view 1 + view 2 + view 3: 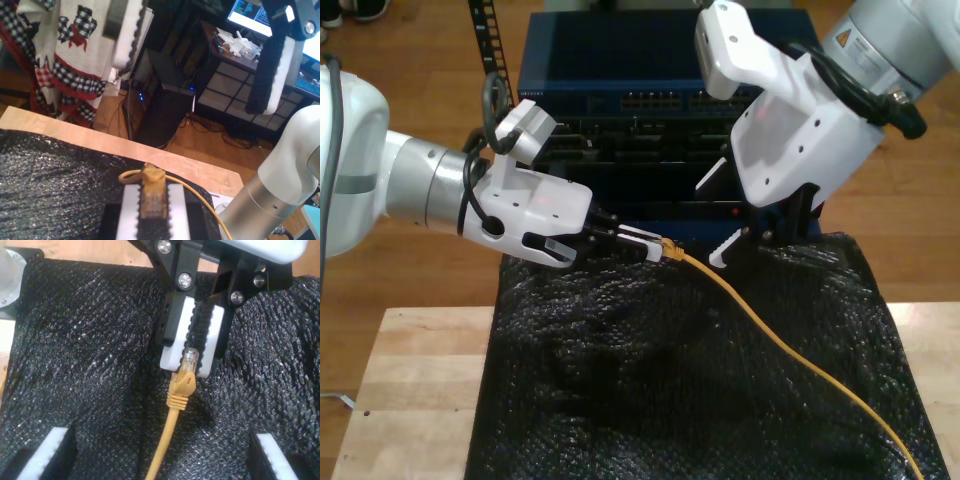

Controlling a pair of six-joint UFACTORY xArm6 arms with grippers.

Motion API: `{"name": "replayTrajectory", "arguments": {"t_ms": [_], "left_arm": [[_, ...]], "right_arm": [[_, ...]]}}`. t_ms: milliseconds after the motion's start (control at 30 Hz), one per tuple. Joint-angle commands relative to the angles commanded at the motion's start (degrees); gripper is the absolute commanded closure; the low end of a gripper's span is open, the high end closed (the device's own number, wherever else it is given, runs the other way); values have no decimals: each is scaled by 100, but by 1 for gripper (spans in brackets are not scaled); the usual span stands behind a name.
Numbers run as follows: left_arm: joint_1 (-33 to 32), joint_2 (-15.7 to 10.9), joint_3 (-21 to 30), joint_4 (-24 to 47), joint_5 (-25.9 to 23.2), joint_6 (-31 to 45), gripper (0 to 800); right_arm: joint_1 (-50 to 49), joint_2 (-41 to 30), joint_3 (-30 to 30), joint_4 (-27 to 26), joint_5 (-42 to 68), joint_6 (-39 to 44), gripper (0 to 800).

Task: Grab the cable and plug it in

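The exterior camera stands high at the near side of the table (pixel 415 390), looking down across the black mesh sheet (pixel 670 380) to the blue network switch (pixel 650 70) at the far side, both arms in frame. The camera on my first gripper (pixel 645 243) looks nearly level along its closed jaws, past the table's edge to a desk (pixel 225 75) with monitors (pixel 250 15). The camera on my second gripper (pixel 755 245) looks steeply down, close above the sheet. All three views share the cable (pixel 167 435) plug (pixel 191 360).
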Motion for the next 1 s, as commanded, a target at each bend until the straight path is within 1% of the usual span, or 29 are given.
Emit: {"name": "replayTrajectory", "arguments": {"t_ms": [167, 300, 433, 467, 500, 567, 633, 700, 867, 1000], "left_arm": [[0, 26, 0, -9, 53, -9, 794], [-9, 53, -9, -9, 281, -26, 791], [-9, 79, -18, -9, 369, -88, 732], [-9, 97, -26, -9, 413, -88, 730], [-9, 105, -44, -9, 484, -105, 733], [0, 158, -97, 0, 651, -202, 774], [0, 202, -105, 0, 826, -369, 780], [0, 246, -132, 9, 888, -404, 797], [70, 369, -167, 0, 941, -396, 799], [132, 475, -264, 0, 1178, -396, 799]], "right_arm": [[-9, -105, 18, -88, 0, -158, 0], [-18, -193, 35, -114, 0, -158, 0], [-26, -211, 9, -97, 0, -149, 4], [-26, -211, -18, -97, -9, -149, 3], [-26, -229, -9, -88, -62, -141, 2], [-26, -308, -26, -88, -70, -158, 2], [-35, -404, -62, -88, -114, -149, 1], [-79, -448, -88, -97, -158, -158, 2], [-70, -484, -158, -97, -149, -185, 11], [-62, -501, -176, -88, -158, -519, 10]]}}
